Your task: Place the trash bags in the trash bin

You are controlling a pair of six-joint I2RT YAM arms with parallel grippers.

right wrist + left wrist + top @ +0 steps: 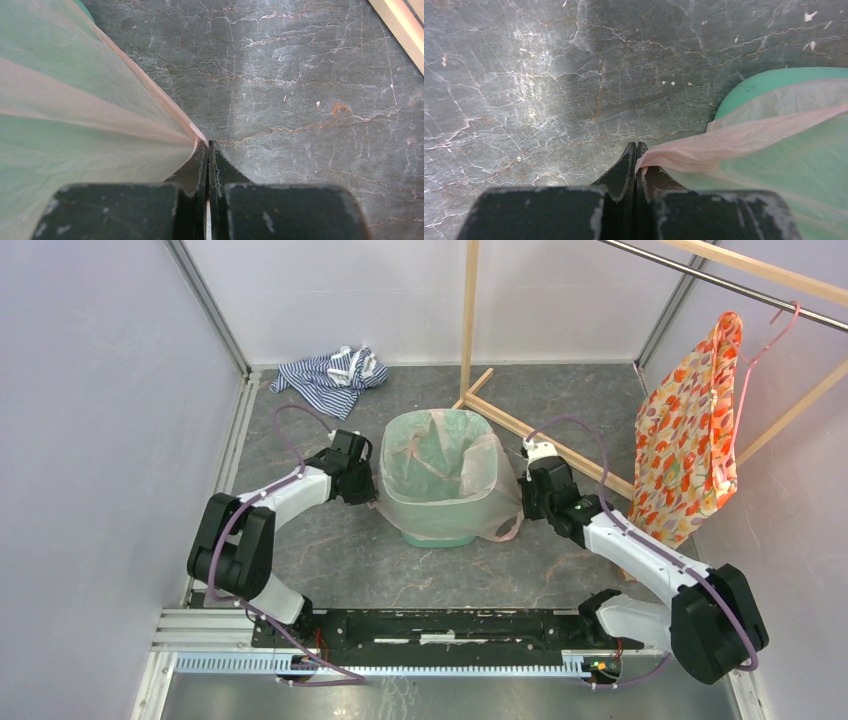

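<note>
The mint-green trash bin (440, 532) stands upright at the table's middle. The pale pink trash bag (440, 468) lines it, its edge folded out over the rim and stretched down the outside. My left gripper (368, 486) is at the bin's left side, shut on the bag's edge; the left wrist view shows the film (744, 137) pinched at the tips of my left gripper (636, 147), with the bin (774, 80) to the right. My right gripper (524, 490) is at the bin's right side, shut on the bag's edge; the film (90, 120) runs into my right gripper (207, 144).
A blue-white striped cloth (332, 375) lies at the back left. A wooden rack (540, 425) stands behind the bin on the right, with an orange floral garment (690, 430) on a pink hanger. White walls close in the left, back and right.
</note>
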